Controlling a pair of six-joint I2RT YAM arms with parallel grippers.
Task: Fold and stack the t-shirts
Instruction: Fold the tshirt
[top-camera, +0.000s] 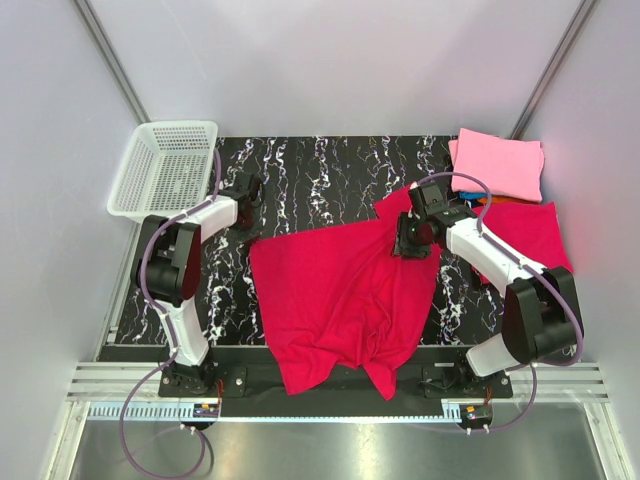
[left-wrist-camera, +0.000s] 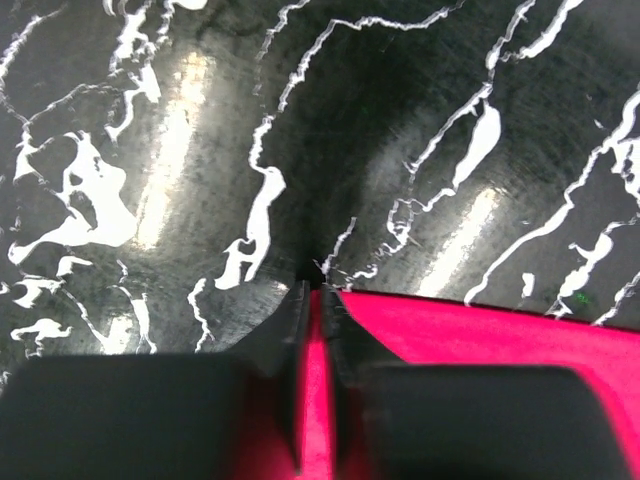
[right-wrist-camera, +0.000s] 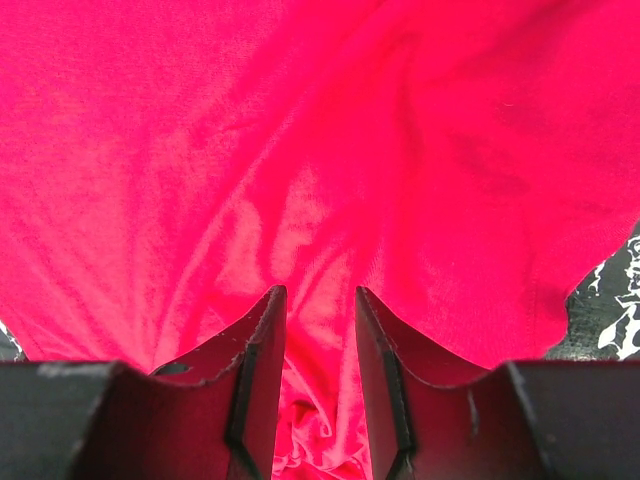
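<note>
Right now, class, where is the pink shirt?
In the top view, the pink shirt lies folded at the table's far right corner, just beyond a red shirt at the right edge.

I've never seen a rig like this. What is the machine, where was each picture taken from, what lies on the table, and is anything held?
This is a pair of robot arms, the left arm and right arm, bolted at the table's near edge, each ending in a two-finger gripper. One picture looks down from above and behind them. The other two come from cameras on the wrists, showing each gripper's own dark fingers. On the black white-veined table lie a spread crimson-red cloth t-shirt, a white plastic mesh basket at the far left, a folded pink cloth t-shirt at the far right, and a second red t-shirt beside it. The left gripper is pinched shut on the spread shirt's edge. The right gripper grips a bunch of the same shirt.
</note>
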